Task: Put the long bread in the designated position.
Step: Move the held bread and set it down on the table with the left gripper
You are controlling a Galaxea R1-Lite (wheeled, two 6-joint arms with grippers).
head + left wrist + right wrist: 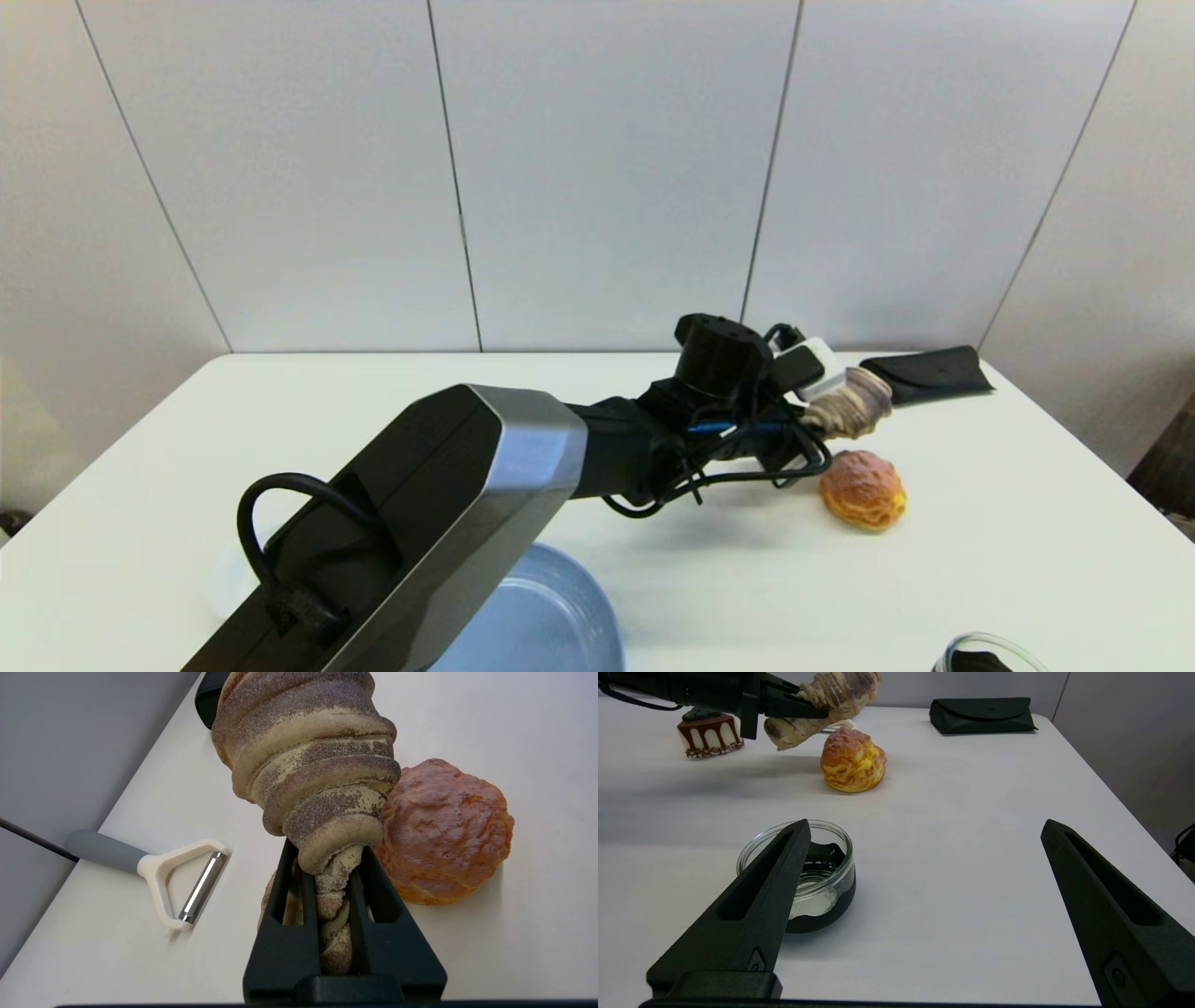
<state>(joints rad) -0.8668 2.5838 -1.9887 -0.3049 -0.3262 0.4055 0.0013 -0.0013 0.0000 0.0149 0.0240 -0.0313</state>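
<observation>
The long bread (850,403) (308,765) (831,700), a ridged tan loaf with dark stripes, hangs tilted above the table at the far right. My left gripper (327,849) (798,704) is shut on its lower end, the arm reaching across the table. Just beside and below the loaf sits the round orange puff bun (864,488) (444,830) (852,760) on the table. The white tabletop (1008,541) carries no marking for a position. My right gripper (924,823) stands open and empty low over the near right part of the table.
A black pouch (924,373) (983,715) lies at the far right corner. A peeler (177,882) lies near the back edge. A cake slice (709,735) stands behind my left arm. A blue plate (551,616) and a glass jar (822,872) are at the front.
</observation>
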